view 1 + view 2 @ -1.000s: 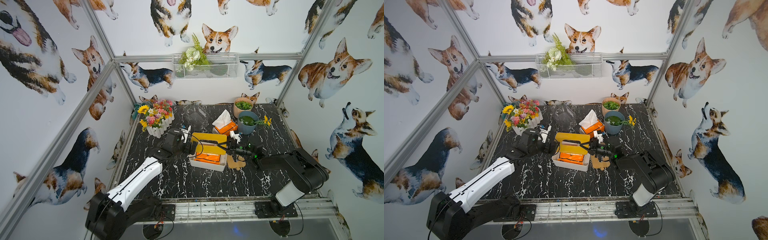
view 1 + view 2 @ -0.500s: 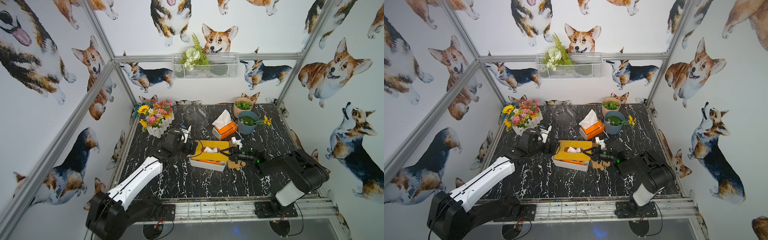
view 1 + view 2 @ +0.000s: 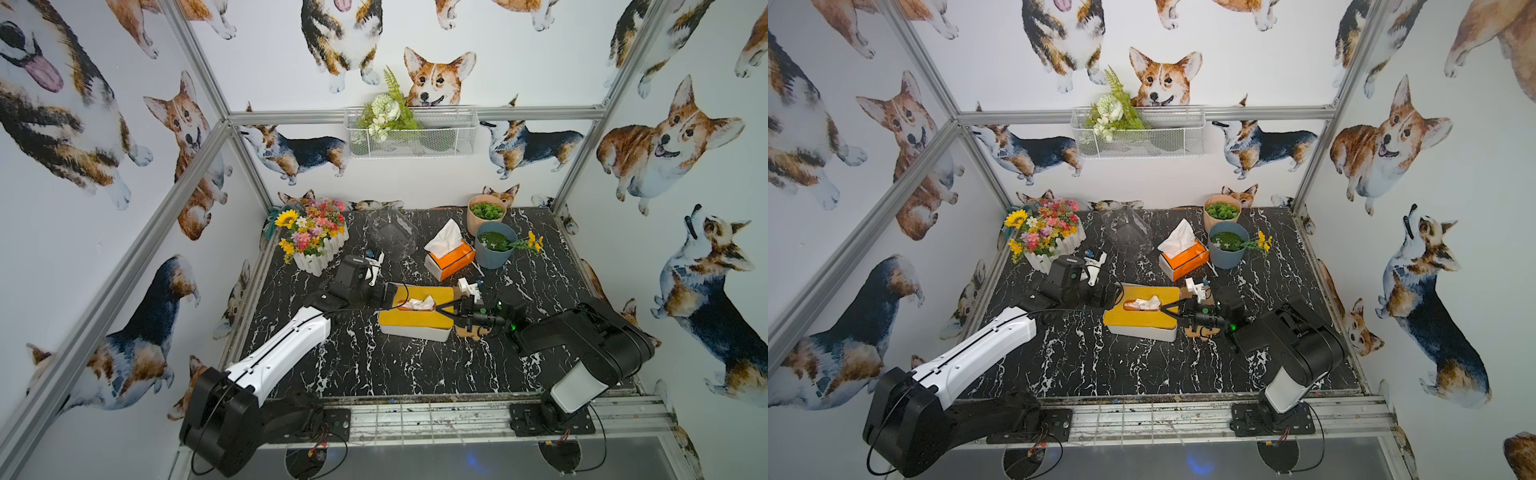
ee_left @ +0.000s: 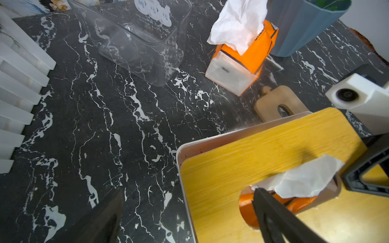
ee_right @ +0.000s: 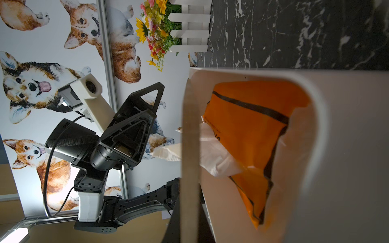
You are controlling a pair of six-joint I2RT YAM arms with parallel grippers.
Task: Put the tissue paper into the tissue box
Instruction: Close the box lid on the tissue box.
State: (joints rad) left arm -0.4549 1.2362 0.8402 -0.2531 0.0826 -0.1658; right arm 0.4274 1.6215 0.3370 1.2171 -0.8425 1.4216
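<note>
You have the orange soft pack of tissue paper [image 5: 252, 126] inside the white oblong tissue box [image 3: 415, 332], which sits mid-table on the black marble-patterned tabletop [image 3: 374, 365]. The box's long axis runs across the table from the left arm's side to the right arm's, slightly tilted in both top views. The pack lies along that axis. The yellow wood-grain lid [image 3: 419, 319] covers the box, and its oval slot [image 4: 245, 210] follows the same long line. A crumpled white sheet [image 4: 303, 178] comes up through the slot and lies over toward the right arm's end.

Your right gripper [image 3: 439, 309] is pinched closed on the lid's end edge. In the right wrist view that end is lifted clear of the box rim, so the pack shows in the gap. Your left gripper [image 3: 390, 296] is spread wide at the opposite end and holds nothing. One black finger [image 4: 271, 216] has its tip at the slot, just beside the sheet; whether it touches, I cannot tell.

Farther back stand a second orange tissue pack [image 3: 451, 261] with its sheet pointing up, a clear plastic tub [image 3: 392, 232] and a blue-grey pot [image 3: 494, 251]. A flat tan wooden piece [image 4: 280, 103] lies just beside the box.
</note>
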